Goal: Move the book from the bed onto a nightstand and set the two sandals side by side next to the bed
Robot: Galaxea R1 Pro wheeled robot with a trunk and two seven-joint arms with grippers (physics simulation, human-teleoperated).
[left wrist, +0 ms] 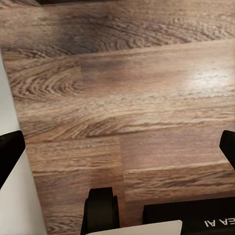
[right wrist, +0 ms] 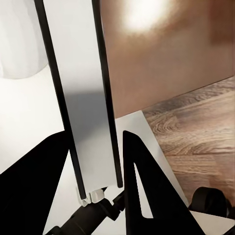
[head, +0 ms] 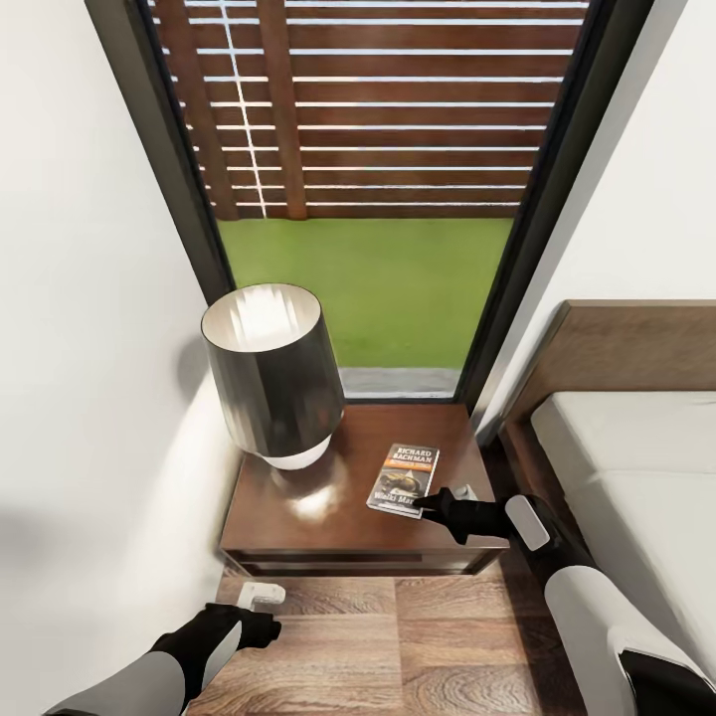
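The book [head: 404, 479], thin, light and stiff, is held above the nightstand [head: 298, 517]; right gripper [head: 426, 503] pinches its near edge.

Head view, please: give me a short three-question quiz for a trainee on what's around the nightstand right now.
1. True or false: the book lies on the nightstand.
2. What stands on the nightstand? A) a lamp B) a sandal C) a cup
3. Fill in: the left pincer hangs open over the wood ___.

Key: 1 false; 2 A; 3 floor.
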